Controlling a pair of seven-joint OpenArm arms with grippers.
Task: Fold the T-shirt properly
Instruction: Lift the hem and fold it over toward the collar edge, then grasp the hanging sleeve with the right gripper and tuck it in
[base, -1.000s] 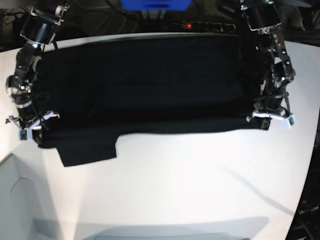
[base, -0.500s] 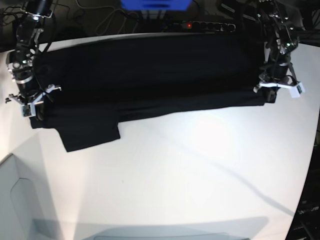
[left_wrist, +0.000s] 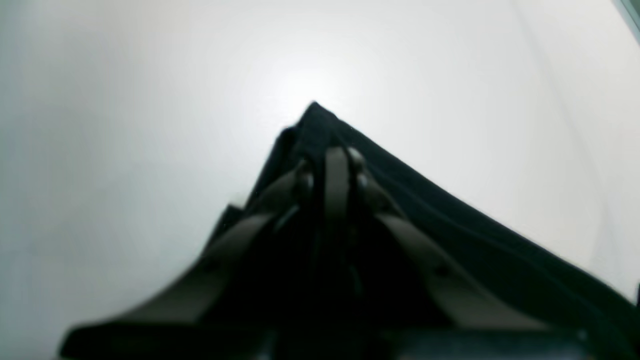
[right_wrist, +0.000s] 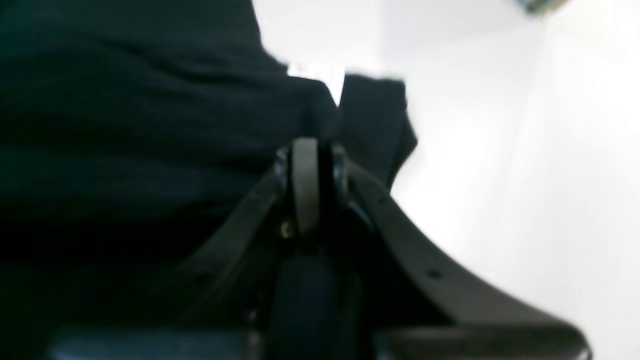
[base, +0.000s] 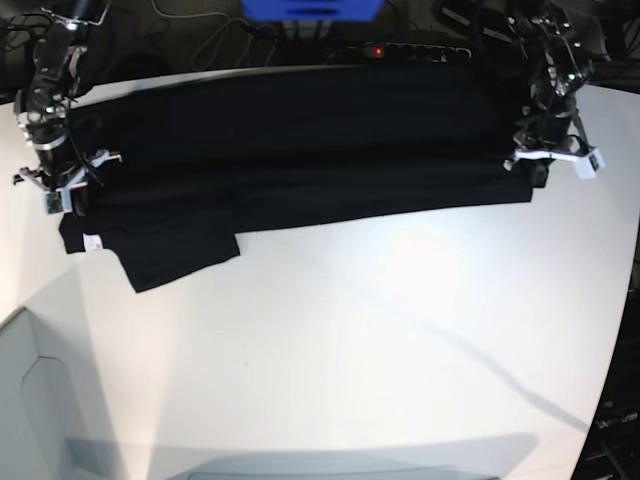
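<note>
My left hand (left_wrist: 332, 165) is pinched tight on a corner of the T-shirt (base: 300, 140), its two dark fingers (left_wrist: 336, 185) pressed together with black cloth between them. Seen from that wrist, the corner rises to a point just past my fingertips, and the folded edge runs away from it over the bare white table (base: 380, 340). In the base view this hand (base: 548, 158) sits close to the table's far right corner, at the shirt's right end.

My right hand (right_wrist: 310, 165) is likewise clamped shut on the T-shirt (right_wrist: 125, 125), at the opposite end. From that wrist, black cloth fills everything to one side of my fingers (right_wrist: 305, 185); a small flap of cloth sticks out beyond them, and a bit of white shows in the gap beside it, too blurred to say what it is. In the base view this hand (base: 62, 190) is near the far left edge of the table.

Between my two hands the T-shirt lies as a long black band along the far edge of the table, plain side showing. Its near edge runs fairly straight from right to left, then steps down where a sleeve (base: 170, 250) juts toward the near side. A small white tag (base: 93, 241) shows at the sleeve's left edge.
</note>
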